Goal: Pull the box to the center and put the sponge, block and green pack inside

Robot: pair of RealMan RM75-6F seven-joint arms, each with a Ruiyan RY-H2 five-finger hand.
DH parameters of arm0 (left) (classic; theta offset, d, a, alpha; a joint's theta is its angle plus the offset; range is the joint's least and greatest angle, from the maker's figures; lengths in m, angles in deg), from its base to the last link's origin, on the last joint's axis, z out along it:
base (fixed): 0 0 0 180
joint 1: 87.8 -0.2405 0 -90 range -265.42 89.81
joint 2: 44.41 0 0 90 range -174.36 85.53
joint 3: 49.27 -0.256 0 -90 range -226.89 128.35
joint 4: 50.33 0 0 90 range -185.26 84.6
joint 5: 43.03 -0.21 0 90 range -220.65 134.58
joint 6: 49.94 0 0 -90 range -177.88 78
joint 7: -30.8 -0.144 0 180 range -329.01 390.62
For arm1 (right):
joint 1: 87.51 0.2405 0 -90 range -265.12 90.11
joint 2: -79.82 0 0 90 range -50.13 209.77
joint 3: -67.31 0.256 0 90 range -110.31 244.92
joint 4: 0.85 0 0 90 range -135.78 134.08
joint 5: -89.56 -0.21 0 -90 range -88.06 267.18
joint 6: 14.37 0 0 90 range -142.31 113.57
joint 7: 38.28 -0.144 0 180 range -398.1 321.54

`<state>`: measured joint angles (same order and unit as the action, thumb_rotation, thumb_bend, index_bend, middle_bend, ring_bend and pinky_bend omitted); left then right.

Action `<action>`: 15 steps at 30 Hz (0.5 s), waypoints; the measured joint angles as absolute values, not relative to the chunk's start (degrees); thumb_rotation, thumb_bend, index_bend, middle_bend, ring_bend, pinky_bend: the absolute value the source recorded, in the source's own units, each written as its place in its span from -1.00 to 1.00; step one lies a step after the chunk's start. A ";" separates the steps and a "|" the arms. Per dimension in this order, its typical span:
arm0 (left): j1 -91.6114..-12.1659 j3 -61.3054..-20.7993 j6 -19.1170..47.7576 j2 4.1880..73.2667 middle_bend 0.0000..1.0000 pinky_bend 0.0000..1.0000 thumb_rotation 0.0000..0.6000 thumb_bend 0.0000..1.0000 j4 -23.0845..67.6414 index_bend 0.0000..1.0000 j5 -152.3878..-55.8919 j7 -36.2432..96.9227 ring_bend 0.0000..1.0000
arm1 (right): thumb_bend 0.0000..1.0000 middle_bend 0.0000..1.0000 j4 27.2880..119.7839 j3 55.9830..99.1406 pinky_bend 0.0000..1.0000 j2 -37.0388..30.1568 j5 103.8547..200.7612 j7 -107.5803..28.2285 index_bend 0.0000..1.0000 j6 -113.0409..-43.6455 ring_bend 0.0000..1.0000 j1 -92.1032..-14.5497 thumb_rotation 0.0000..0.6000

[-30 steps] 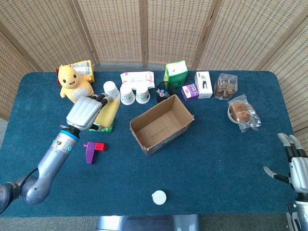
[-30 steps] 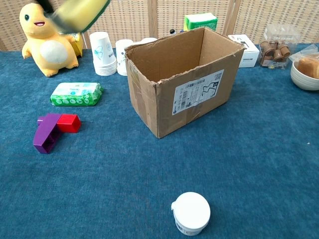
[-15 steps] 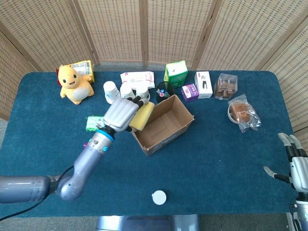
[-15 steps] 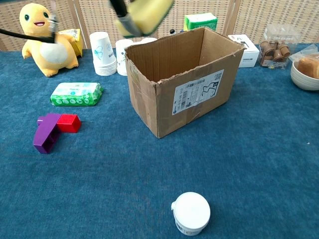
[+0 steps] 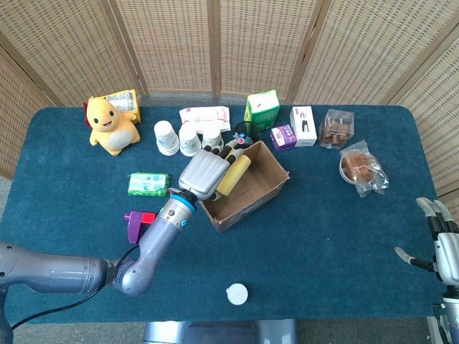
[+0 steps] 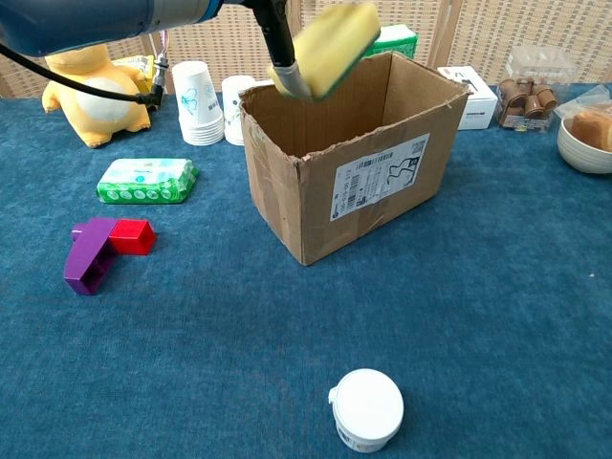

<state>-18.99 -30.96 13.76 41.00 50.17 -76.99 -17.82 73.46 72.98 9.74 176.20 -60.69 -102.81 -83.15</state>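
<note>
My left hand (image 5: 204, 174) holds the yellow sponge (image 5: 234, 173) over the open cardboard box (image 5: 265, 188), just above its left rim. In the chest view the sponge (image 6: 333, 48) hangs tilted at the box (image 6: 382, 177) opening. The green pack (image 5: 148, 183) lies flat on the table left of the box, also the green pack (image 6: 147, 180) in the chest view. The purple and red block (image 5: 138, 223) lies in front of it, seen as the block (image 6: 98, 249) in the chest view. My right hand (image 5: 443, 247) hovers at the far right edge with fingers apart, holding nothing.
Paper cups (image 5: 188, 138), a yellow plush toy (image 5: 109, 125), a green carton (image 5: 262, 109), small boxes (image 5: 295, 129) and bagged snacks (image 5: 362, 166) line the back of the blue table (image 5: 323, 236). A white lid (image 5: 237, 294) lies near the front edge.
My left arm has carried the sponge rightward from above the green pack to over the box opening. The right hand has stayed put.
</note>
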 measured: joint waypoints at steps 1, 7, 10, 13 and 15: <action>-19.10 -30.96 13.86 40.82 -1.00 -0.54 1.00 -0.78 50.35 -0.98 -77.26 -17.40 -1.00 | -1.00 -1.00 73.43 72.97 -0.53 9.70 176.26 -60.56 -0.82 -102.87 -1.00 -83.15 1.00; -19.98 -31.32 13.46 39.17 -1.00 -0.66 1.00 -0.79 51.12 -1.00 -78.59 -14.84 -1.00 | -1.00 -1.00 73.76 72.83 -0.53 9.59 176.65 -59.85 -0.82 -103.07 -1.00 -83.14 1.00; -20.47 -31.79 12.74 38.47 -1.00 -0.70 1.00 -0.79 51.33 -1.00 -78.98 -13.62 -1.00 | -1.00 -1.00 73.94 72.77 -0.53 9.54 176.75 -59.36 -0.82 -103.13 -1.00 -83.15 1.00; -21.56 -32.84 12.56 36.64 -1.00 -0.69 1.00 -0.78 51.96 -1.00 -80.45 -12.88 -1.00 | -1.00 -1.00 74.00 72.66 -0.53 9.56 176.83 -59.17 -0.82 -102.96 -1.00 -83.10 1.00; -22.67 -33.99 12.19 34.80 -1.00 -0.65 1.00 -0.79 52.59 -1.00 -82.36 -12.04 -1.00 | -1.00 -1.00 73.99 72.67 -0.53 9.57 176.82 -59.18 -0.82 -102.92 -1.00 -83.08 1.00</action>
